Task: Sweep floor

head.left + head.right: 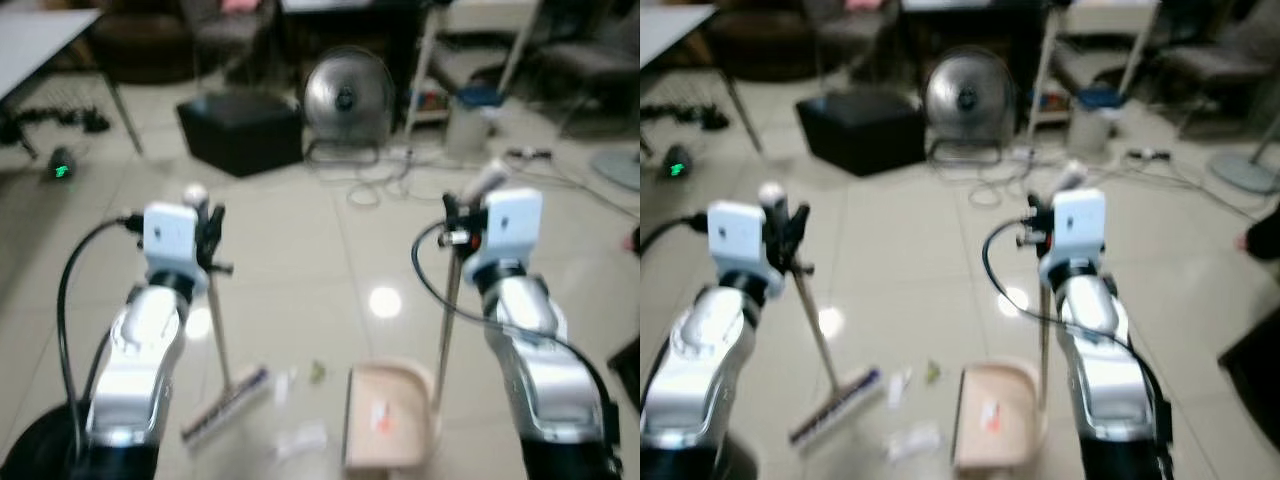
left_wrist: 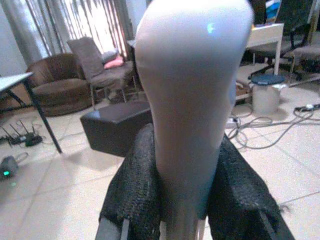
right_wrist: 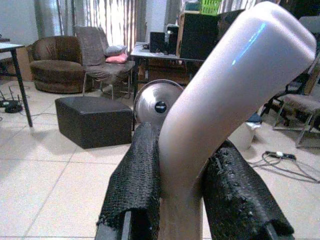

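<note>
Both arms are up in front of the robot, and each one has a tool in hand. The left gripper (image 1: 212, 232) is clamped around the top of the broom (image 1: 222, 345); in the left wrist view its black fingers (image 2: 134, 190) press on either side of the pale handle end. The stick slants down to the brush head, which rests on the tiled floor (image 1: 300, 250) at about seven o'clock from the middle of the scene.

Over on the other side, the right gripper (image 1: 455, 222) grips the dustpan (image 1: 390, 415) by its long upright handle, and the right wrist view shows its fingers (image 3: 137, 185) tight against the bent handle top. The beige pan sits flat on the tiles at about five o'clock, just right of the brush head, with a small orange-marked scrap lying inside it.

Between brush and pan lie bits of litter (image 1: 305, 438): a greenish scrap and some pale pieces, blurred.

Farther off at twelve o'clock stand a round fan (image 1: 348, 98) and a dark ottoman (image 1: 240, 130) just to its left, with cables (image 1: 385, 185) trailing across the floor in front of the fan.
</note>
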Robot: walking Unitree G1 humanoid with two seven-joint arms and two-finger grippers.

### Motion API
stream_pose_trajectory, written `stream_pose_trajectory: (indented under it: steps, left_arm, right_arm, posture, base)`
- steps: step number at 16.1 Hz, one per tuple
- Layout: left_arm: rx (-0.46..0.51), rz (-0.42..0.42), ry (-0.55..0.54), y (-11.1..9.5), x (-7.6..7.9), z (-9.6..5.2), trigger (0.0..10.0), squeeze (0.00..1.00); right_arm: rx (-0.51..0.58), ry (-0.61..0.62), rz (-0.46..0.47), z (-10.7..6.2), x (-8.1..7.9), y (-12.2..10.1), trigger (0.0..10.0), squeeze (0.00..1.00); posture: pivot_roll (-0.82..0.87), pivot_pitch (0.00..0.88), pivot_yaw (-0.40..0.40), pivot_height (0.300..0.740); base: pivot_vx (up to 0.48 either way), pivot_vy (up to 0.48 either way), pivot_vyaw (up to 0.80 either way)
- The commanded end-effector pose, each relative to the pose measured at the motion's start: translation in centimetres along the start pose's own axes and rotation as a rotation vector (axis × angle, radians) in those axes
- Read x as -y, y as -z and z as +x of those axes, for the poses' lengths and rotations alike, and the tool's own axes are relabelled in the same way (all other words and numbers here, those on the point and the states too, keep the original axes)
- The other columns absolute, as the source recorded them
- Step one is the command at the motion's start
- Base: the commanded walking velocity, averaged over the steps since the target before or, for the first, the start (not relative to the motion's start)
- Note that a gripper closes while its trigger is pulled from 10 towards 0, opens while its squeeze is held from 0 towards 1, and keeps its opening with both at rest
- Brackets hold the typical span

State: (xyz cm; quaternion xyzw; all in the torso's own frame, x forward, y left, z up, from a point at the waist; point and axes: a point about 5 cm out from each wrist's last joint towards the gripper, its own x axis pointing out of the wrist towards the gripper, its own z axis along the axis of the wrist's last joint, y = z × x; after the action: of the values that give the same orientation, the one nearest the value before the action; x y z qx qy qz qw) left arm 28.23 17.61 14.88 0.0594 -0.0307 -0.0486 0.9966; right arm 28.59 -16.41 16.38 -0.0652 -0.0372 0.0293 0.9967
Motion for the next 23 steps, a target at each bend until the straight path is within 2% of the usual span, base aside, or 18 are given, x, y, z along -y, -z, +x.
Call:
stream_pose_trajectory:
  steps: [1,3,6,11,15,18,20,23]
  left_arm:
    - [0.039,0.002,-0.006,-0.7,-0.3,-0.2,10.0,0.0]
    - [0.035,0.009,-0.018,-0.7,-0.6,-0.3,10.0,0.0]
    - [0.007,0.013,-0.018,-0.3,-0.6,-0.1,10.0,0.0]
    - [0.009,0.027,0.028,-0.1,0.0,1.1,10.0,0.0]
    - [0.012,-0.006,0.02,0.7,0.5,2.3,10.0,0.0]
    - [0.045,-0.063,-0.004,1.0,1.0,3.5,10.0,0.0]
    - [0.052,-0.078,-0.038,1.2,1.0,4.2,10.0,0.0]
    - [0.059,-0.087,-0.103,2.3,1.1,5.1,10.0,0.0]
  right_arm:
    - [0.025,-0.006,-0.019,0.2,0.0,-0.6,10.0,0.0]
    - [0.033,-0.005,-0.007,0.4,-0.2,-0.7,10.0,0.0]
    - [0.034,-0.004,0.039,0.5,0.0,-0.6,10.0,0.0]
    - [0.047,0.04,0.056,0.2,0.2,-0.3,10.0,0.0]
    - [0.071,0.026,-0.05,0.0,0.2,0.9,10.0,0.0]
    - [0.073,-0.009,-0.019,0.8,0.2,1.9,10.0,0.0]
    - [0.076,-0.045,0.003,1.6,-0.3,2.5,10.0,0.0]
    - [0.054,-0.11,-0.061,2.9,-1.1,4.1,10.0,0.0]
  posture:
    - [0.04,0.0,-0.01,0.74]
    - [0.04,0.0,-0.011,0.74]
    - [0.04,0.0,-0.001,0.74]
    - [0.02,0.0,0.023,0.74]
    - [-0.01,0.0,0.049,0.74]
    - [0.0,0.0,0.047,0.74]
    - [0.02,0.042,0.047,0.74]
    - [0.05,0.144,0.043,0.74]
  base:
    - [0.36,0.0,0.8]
    - [0.332,0.0,0.8]
    - [0.0,0.0,0.0]
    - [0.0,0.0,0.0]
    - [0.0,0.0,0.0]
    - [0.0,0.0,0.0]
    - [0.0,0.0,0.0]
    - [0.0,0.0,0.0]
